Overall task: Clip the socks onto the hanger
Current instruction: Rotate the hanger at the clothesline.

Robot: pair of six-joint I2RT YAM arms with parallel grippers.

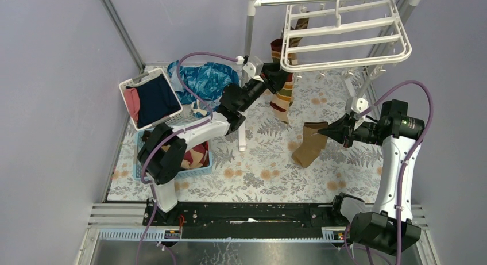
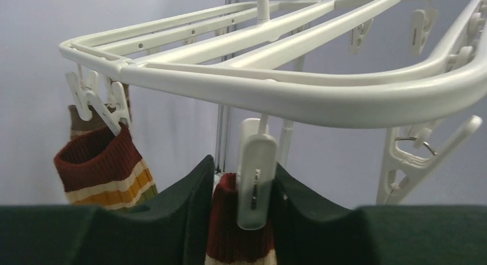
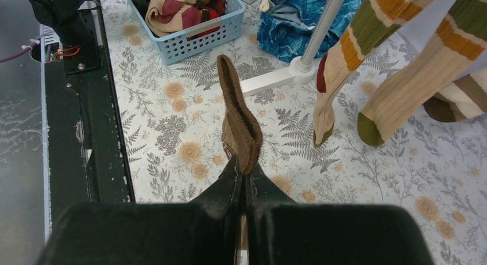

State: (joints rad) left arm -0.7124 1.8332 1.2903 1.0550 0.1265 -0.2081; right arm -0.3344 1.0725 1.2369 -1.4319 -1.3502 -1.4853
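The white hanger [image 1: 356, 60] hangs from the rack's top bar at the back. My left gripper [image 1: 277, 75] reaches up to its near-left edge. In the left wrist view its fingers flank a clip [image 2: 255, 184] and the dark red cuff of a striped sock [image 2: 230, 230], with the jaws partly open; whether they press is unclear. That sock [image 1: 284, 95] hangs below the hanger [image 2: 298, 95]. Another striped sock [image 2: 106, 167] hangs from a corner clip. My right gripper [image 1: 330, 130] is shut on a plain brown sock [image 1: 310, 143], which droops toward the table [image 3: 238, 121].
A blue basket [image 1: 195, 172] holding more socks sits at the near left, a white basket [image 1: 129, 81] with navy and pink clothes behind it. Blue patterned cloth [image 1: 207, 81] lies by the rack pole [image 1: 248, 29], whose foot [image 3: 281, 78] crosses the floral tablecloth.
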